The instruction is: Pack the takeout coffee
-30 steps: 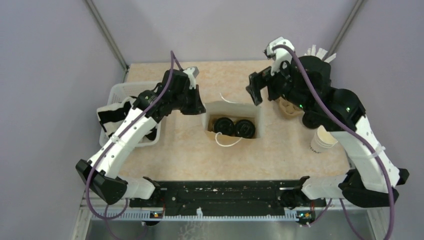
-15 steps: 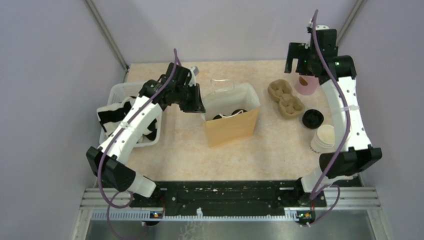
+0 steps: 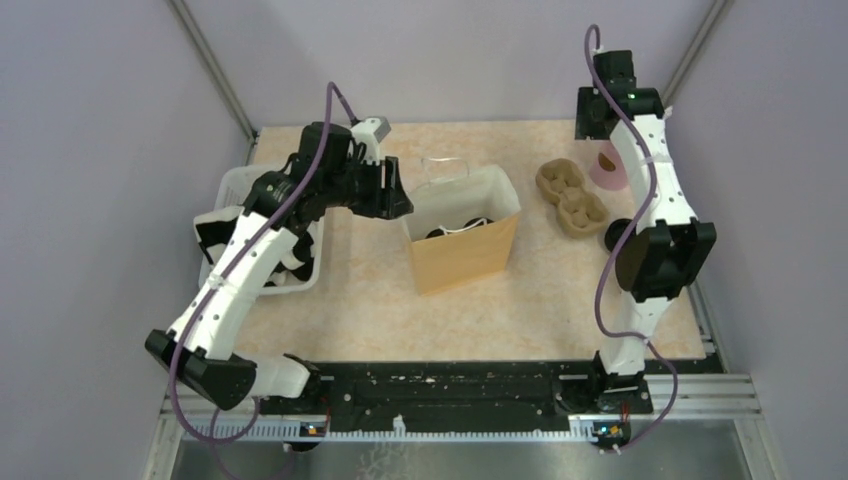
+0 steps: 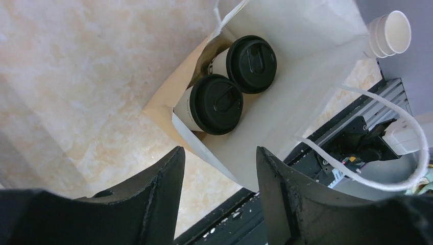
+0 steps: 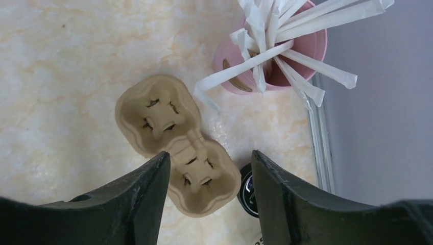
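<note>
Standing upright inside the bag [image 4: 311, 71], two lidded cups [image 4: 217, 104] sit just beyond the parted, empty fingers of the left gripper [image 4: 219, 153]; the right gripper [image 5: 209, 155], also parted and empty, hangs well apart.

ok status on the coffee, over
Left gripper open, empty, beside bag. Right gripper open, empty, facing cup carrier. Two lidded cups inside bag, mouth open.

The table [image 3: 370, 300] has a pale, marbled beige top. A brown paper bag [image 3: 465, 258] stands upright near its middle. A white basket [image 3: 232, 176] sits at the left edge. To the right lie a 2-cup cardboard carrier [image 3: 570, 197], a pink cup [image 3: 606, 173] of wrapped straws, 1 black lid [image 5: 248, 188] and a stack of white cups [image 4: 390, 33].
</note>
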`<state>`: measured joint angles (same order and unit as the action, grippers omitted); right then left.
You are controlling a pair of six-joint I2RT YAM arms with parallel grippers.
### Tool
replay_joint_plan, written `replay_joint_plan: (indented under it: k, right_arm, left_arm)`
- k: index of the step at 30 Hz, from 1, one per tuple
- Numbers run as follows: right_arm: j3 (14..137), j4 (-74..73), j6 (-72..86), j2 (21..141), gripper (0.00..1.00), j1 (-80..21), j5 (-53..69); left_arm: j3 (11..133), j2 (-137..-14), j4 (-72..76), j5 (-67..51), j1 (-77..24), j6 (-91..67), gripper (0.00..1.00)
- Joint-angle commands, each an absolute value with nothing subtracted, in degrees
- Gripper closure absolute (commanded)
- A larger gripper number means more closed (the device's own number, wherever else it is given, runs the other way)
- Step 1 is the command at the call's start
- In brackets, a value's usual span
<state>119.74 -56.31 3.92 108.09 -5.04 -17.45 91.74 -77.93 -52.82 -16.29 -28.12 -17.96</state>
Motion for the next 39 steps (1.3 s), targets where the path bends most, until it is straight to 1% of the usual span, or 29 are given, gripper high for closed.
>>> replay_joint_plan:
  k: [1, 6, 9, 13, 20, 30, 39]
  right_arm:
    - [124.0, -53.2, 1.7, 110.9, 0.43, -7.9, -28.6]
    - [118.0, -44.8, -2.3, 111.3, 0.43, -12.0, -40.3]
    - [117.4, -41.8, -4.7, 112.0, 0.44, -13.6, -45.9]
    - [118.9, -41.5, -4.9, 113.7, 0.44, -13.7, -46.5]
    - [119.8, -39.1, -7.0, 116.9, 0.44, -13.7, -46.5]
    - [122.3, -37.1, -9.6, 121.9, 0.5, -13.7, -48.7]
    - [122.0, -33.2, -13.8, 123.7, 0.51, -13.5, -51.7]
  left_arm:
    - [92.7, -73.2, -49.1, -16.6, -27.9, -12.8, 0.39]
    - [92.3, -71.4, -49.8, -14.9, -27.9, -10.2, 0.4]
    - [91.9, -70.4, -50.1, -14.5, -27.8, -9.6, 0.41]
    - [91.7, -70.0, -50.5, -15.3, -27.9, -9.3, 0.43]
    - [91.7, -69.6, -51.2, -15.5, -27.8, -8.8, 0.41]
    - [92.0, -69.4, -52.2, -14.9, -27.8, -8.0, 0.41]
    - [92.3, -69.1, -52.8, -13.7, -27.7, -6.9, 0.41]
